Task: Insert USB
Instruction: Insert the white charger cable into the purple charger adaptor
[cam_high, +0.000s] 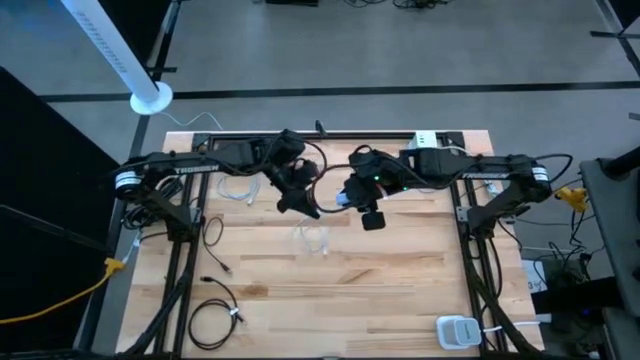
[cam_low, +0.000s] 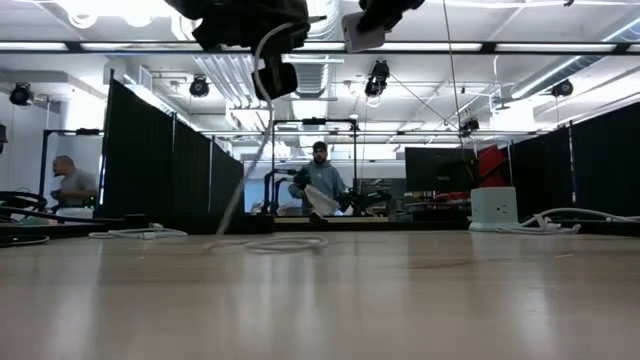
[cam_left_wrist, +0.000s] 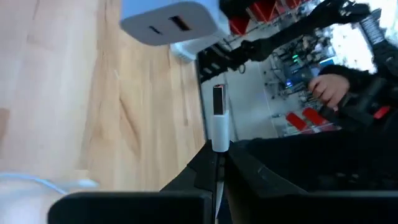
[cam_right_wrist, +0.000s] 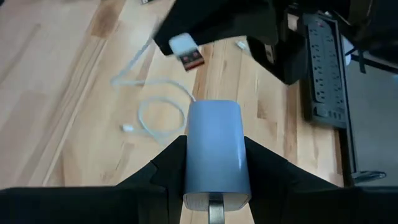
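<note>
We are looking at the alignment step, with both arms raised above the middle of the wooden table (cam_high: 400, 290). The left gripper (cam_left_wrist: 217, 155) is pinching shut on the white USB plug (cam_left_wrist: 219, 118), whose metal tip is pointing toward the white charger block (cam_right_wrist: 214, 149). The right gripper (cam_right_wrist: 214, 162) is clamping that charger block between its fingers. In the left wrist view the charger's ports (cam_left_wrist: 165, 26) are facing the plug, near but apart from it. The loose white cable (cam_right_wrist: 155, 109) is trailing onto the table below. We are judging that the next move calls for lining the plug tip squarely with one port, then pushing straight in.
</note>
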